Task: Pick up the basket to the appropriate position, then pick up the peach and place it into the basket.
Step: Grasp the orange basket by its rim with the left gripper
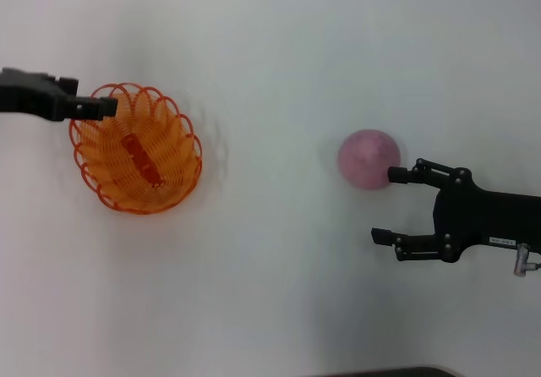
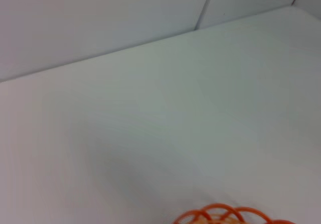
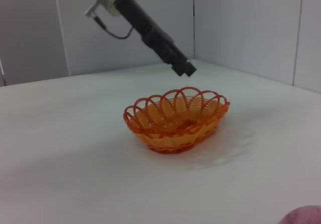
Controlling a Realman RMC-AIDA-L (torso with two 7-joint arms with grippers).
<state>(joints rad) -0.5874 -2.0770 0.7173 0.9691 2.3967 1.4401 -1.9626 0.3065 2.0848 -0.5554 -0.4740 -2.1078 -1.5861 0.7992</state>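
The right gripper (image 1: 385, 205) sits at the right of the head view with its jaws spread wide, but the peach (image 1: 368, 159) is not between them. The upper finger touches or nearly touches the fruit's lower right side, and the lower finger is well below it. If the jaws closed from here, I would expect the upper finger to nudge the round fruit and roll it away across the white table (image 1: 279, 292) rather than trap it. The gripper needs to shift up the frame first.

The peach is a dusty-pink ball with matte, mottled skin, right of centre and well apart from the basket (image 1: 137, 149).

That basket, oval orange wire with a looped scalloped rim, stands at the left of the frame. The left gripper (image 1: 103, 106) hangs just over its upper-left rim. The right wrist view shows its tip above the loops, apparently not touching, and whether its jaws are parted or closed I cannot tell. A descent there could catch a loop and tip the light basket.
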